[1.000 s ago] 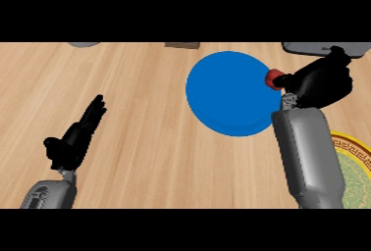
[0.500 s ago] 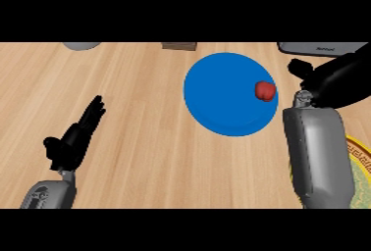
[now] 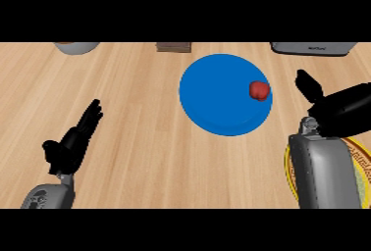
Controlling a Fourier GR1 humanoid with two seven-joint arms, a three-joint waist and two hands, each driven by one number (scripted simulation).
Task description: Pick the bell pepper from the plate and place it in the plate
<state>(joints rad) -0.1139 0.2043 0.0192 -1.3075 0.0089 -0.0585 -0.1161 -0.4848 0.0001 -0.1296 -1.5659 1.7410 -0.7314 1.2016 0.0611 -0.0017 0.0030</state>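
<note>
Red bell pepper point(image 3: 259, 90) on blue plate point(image 3: 216, 100), near its right rim, right hand point(image 3: 345, 113) beside plate, fingers released, clear of pepper, left hand point(image 3: 72, 142) lower left, fingers straight, yellow-rimmed plate point(image 3: 360, 159) under right forearm.

Wooden counter point(image 3: 145, 162), as I see it from the head view. A blue plate point(image 3: 217, 105) lies flat on it, just left of the right hand's point(image 3: 348, 115) fingers point(image 3: 308, 86) and well right of the left hand's point(image 3: 66, 149) fingers point(image 3: 88, 120). A yellow-rimmed plate point(image 3: 362, 162) lies behind the right fingers, toward me, mostly hidden. Beyond all the fingertips, along the far edge, are a grey bowl point(image 3: 76, 47), a brown block point(image 3: 174, 47) and a grey appliance point(image 3: 313, 48).
</note>
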